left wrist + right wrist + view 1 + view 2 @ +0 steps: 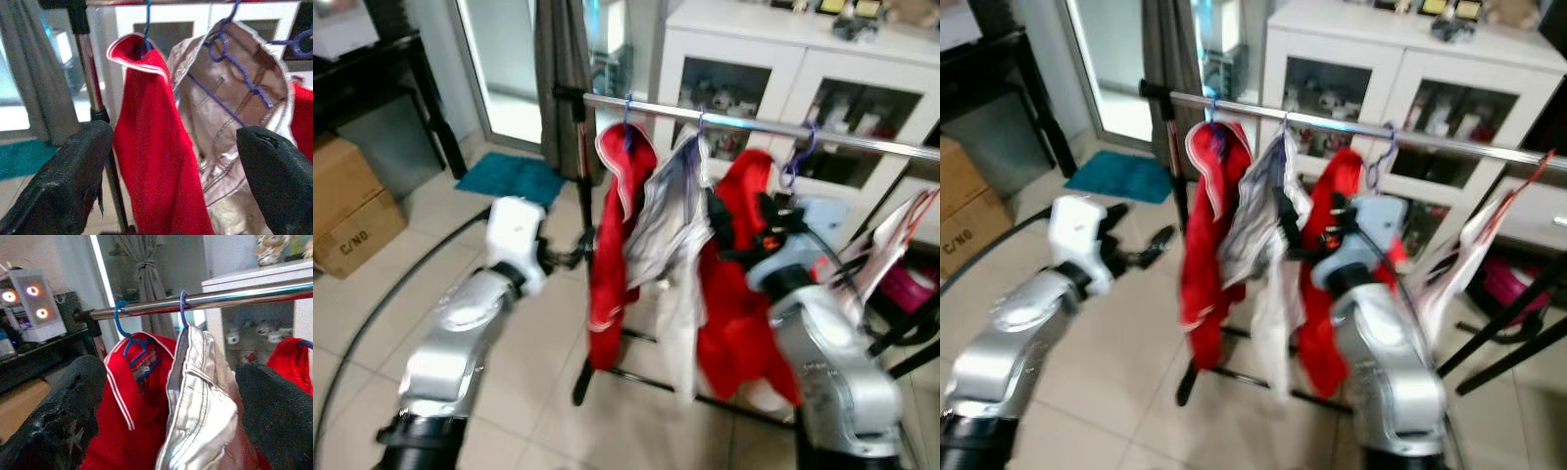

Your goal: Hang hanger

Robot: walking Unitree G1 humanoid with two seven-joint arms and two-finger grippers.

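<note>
Three garments hang on blue hangers from the chrome rail before a white cabinet; left gripper gapes empty beside the red jacket; right gripper, fingers spread, holds nothing near the silver jacket.

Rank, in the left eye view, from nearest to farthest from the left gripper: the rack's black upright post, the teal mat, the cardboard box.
From the left gripper:
1. The black upright post, just beyond its fingers, at the rack's left end.
2. The teal mat, on the floor behind, by the glass door.
3. The cardboard box, far to the robot's left.
</note>
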